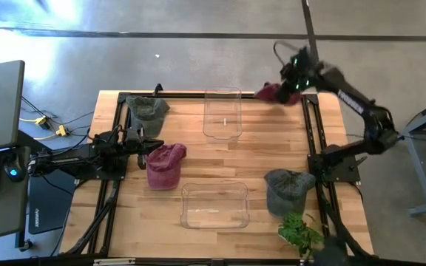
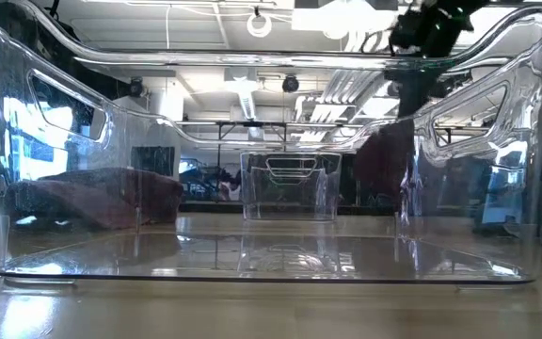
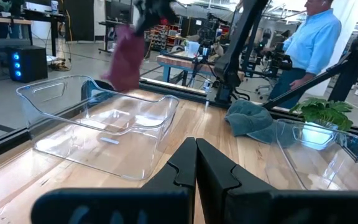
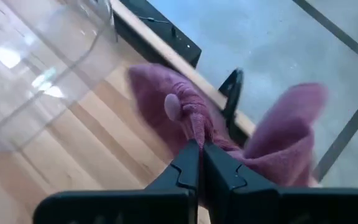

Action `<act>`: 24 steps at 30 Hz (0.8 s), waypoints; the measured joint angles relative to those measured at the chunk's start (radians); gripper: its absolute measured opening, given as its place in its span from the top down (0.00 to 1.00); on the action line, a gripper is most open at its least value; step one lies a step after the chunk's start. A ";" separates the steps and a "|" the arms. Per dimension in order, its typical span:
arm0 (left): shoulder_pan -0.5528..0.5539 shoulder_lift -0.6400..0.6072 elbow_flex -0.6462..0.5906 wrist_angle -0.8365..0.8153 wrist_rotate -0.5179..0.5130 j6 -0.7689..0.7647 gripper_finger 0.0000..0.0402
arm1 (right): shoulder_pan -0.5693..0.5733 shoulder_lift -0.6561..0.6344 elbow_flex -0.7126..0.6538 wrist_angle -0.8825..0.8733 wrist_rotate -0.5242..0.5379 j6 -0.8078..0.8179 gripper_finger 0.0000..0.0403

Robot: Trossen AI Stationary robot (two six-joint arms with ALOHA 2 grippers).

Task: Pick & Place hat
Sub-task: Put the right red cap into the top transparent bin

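My right gripper [image 1: 293,83] is shut on a maroon hat [image 1: 274,92] above the table's far right corner, just right of the far clear bin [image 1: 222,112]. In the low view this hat [image 2: 384,169] hangs below the gripper [image 2: 431,28]. My left gripper [image 1: 143,144] is shut and stays raised at the table's left, beside a second maroon hat [image 1: 165,164] that lies flat on the wood. A green hat [image 1: 146,111] lies at the far left, and a grey hat [image 1: 287,191] at the near right. My right gripper pinches a bunched fold of the maroon hat's cloth [image 4: 194,127] between its two fingers, coming from above. How many layers it has I cannot tell. The hat is lifted clear and hangs slack below the fingers, with a flap [image 4: 291,124] spread to one side.
A second clear bin [image 1: 214,205] sits at the table's near middle. A green plant [image 1: 300,233] stands at the near right corner. Black frame rails [image 1: 310,133] run along both sides. A person in a light blue shirt [image 3: 316,37] stands beyond the table's right side.
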 joint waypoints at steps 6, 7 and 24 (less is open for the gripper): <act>0.000 0.000 0.000 0.000 0.000 0.000 1.00 | 0.136 -0.133 -0.333 0.191 -0.034 0.178 0.99; 0.000 0.000 0.000 0.000 0.000 0.000 1.00 | 0.157 -0.151 -0.363 0.194 -0.055 0.194 0.99; 0.000 0.000 0.000 0.000 -0.003 0.000 1.00 | 0.400 -0.122 -0.206 -0.180 -0.156 -0.088 0.39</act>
